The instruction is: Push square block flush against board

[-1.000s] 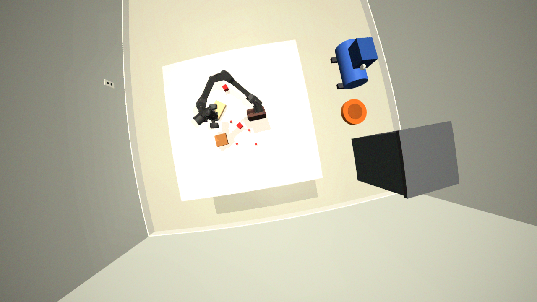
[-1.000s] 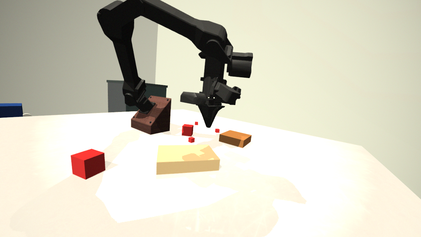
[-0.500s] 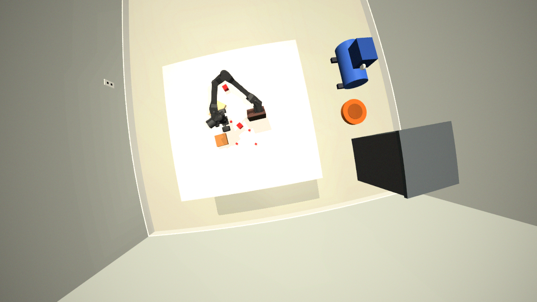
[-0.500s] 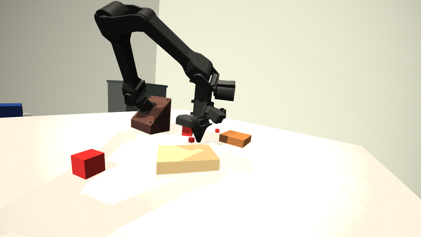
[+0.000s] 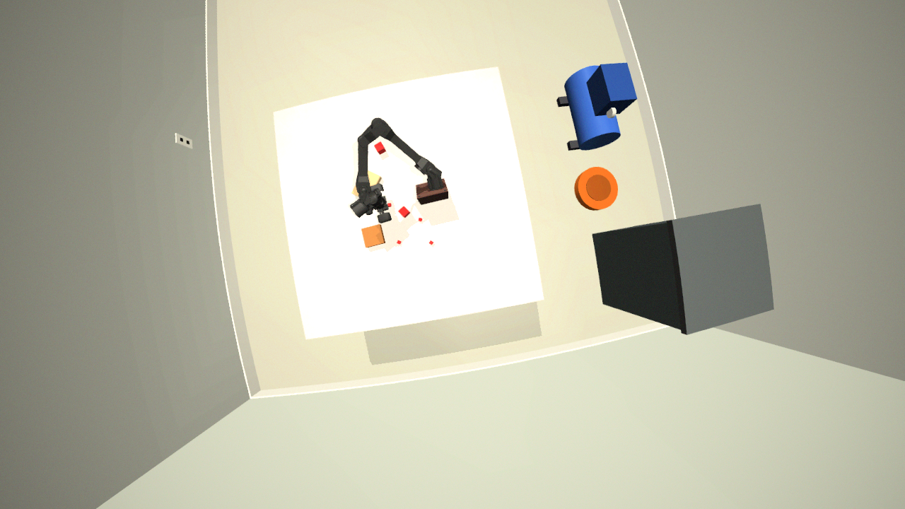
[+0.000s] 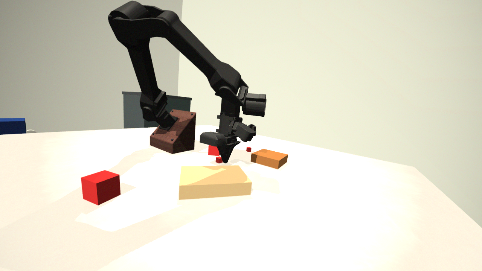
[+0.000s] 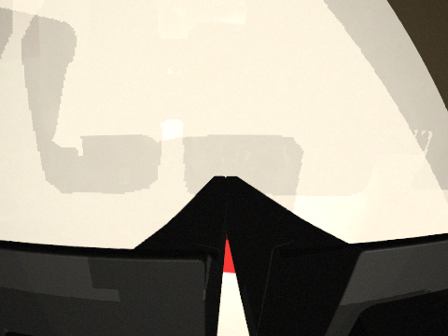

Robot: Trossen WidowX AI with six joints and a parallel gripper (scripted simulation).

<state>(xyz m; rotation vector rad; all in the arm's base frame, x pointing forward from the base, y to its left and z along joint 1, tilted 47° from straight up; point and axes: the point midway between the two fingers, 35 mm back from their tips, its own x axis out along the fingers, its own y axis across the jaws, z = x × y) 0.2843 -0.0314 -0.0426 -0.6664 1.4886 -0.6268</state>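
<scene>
The square block (image 5: 372, 235) (image 6: 269, 157) is orange and lies flat. The board (image 5: 374, 179) (image 6: 214, 191) is pale yellow, rectangular and flat, partly hidden by the arm in the top view. A wide gap separates them. My gripper (image 6: 225, 162) (image 7: 224, 189) is shut with nothing between its fingertips. It points down, low over the table; in the exterior view its tips are just behind the board and left of the block. In the top view it is between the two, its tips hidden. Neither part shows in the wrist view.
A red cube (image 5: 380, 147) (image 6: 100, 187) stands beyond the board from the block. Another red cube (image 5: 404, 212) (image 6: 213, 150) stands between the block and the wooden arm base (image 5: 431, 194) (image 6: 183, 144). Several tiny red cubes lie near it. Red shows behind the fingers in the wrist view.
</scene>
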